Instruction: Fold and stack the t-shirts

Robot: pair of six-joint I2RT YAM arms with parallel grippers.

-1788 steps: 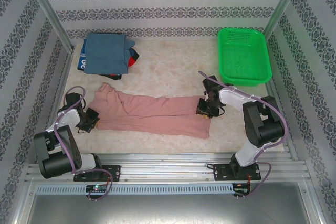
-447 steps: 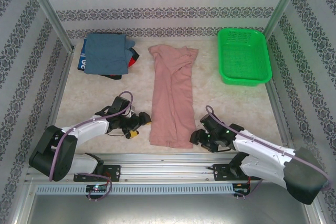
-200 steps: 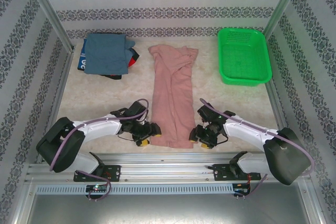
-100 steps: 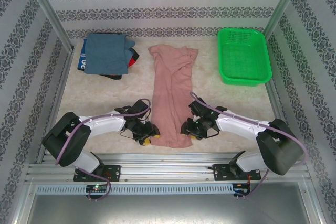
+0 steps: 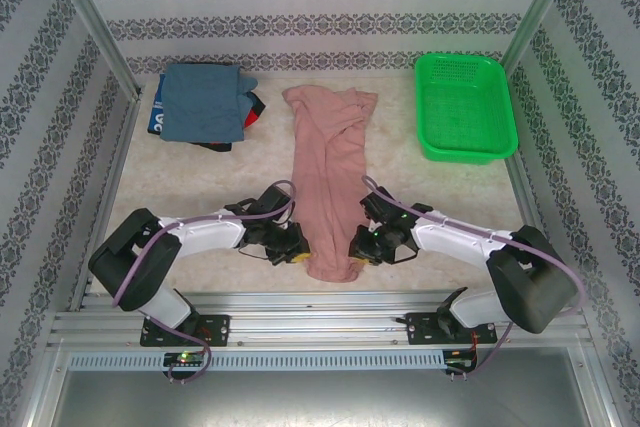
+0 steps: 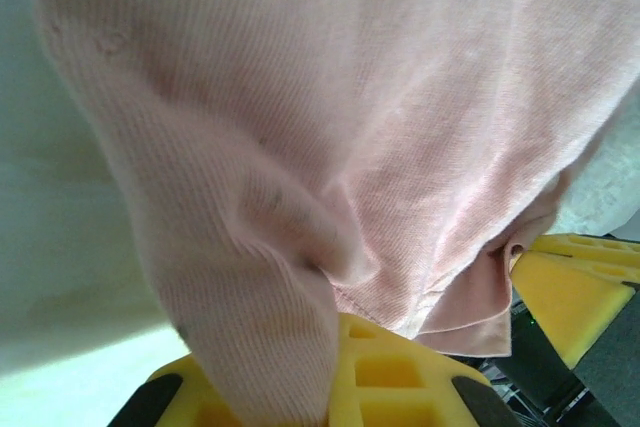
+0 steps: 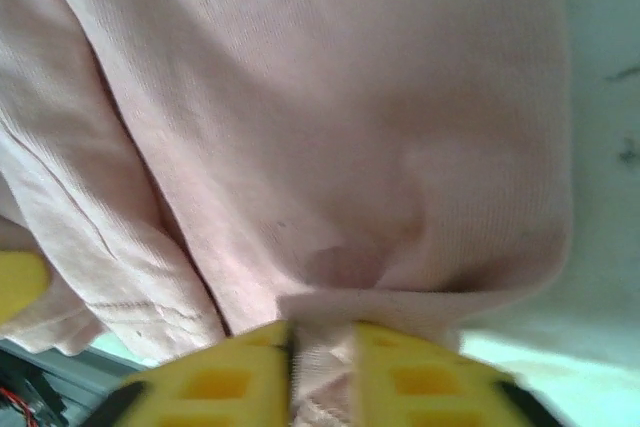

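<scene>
Looking down from the top external camera, the pink t-shirt [image 5: 330, 182] lies as a long narrow strip on the desk [image 5: 200, 197], its far end near the back wall and its near end drawn in to a narrow tip between the two arms. The left tool [image 5: 295, 247] meets that near end from the left and the right tool [image 5: 360, 245] from the right. A stack of folded shirts [image 5: 203, 102] with a blue-grey one on top sits at the far left, and a green basket [image 5: 465, 107] at the far right. On the left wrist camera, a ridge of the pink t-shirt [image 6: 350, 127] runs down between the yellow pads of the left tool [image 6: 300, 387], which looks pressed together on the cloth. On the right wrist camera, the right tool [image 7: 322, 347] has a small tuck of the pink t-shirt [image 7: 330, 127] between its parted pads [image 7: 240, 372], not yet pinched, close to the cloth's edge. The left hold seems shallow and the right tool has yet to close, so a quick lift could pull the hem free on one side and skew the fold. If either tool catches only the upper layer, the strip may open as it rises. The near end is already bunched, so the fold may come out creased, and the tools are close enough to knock together.
</scene>
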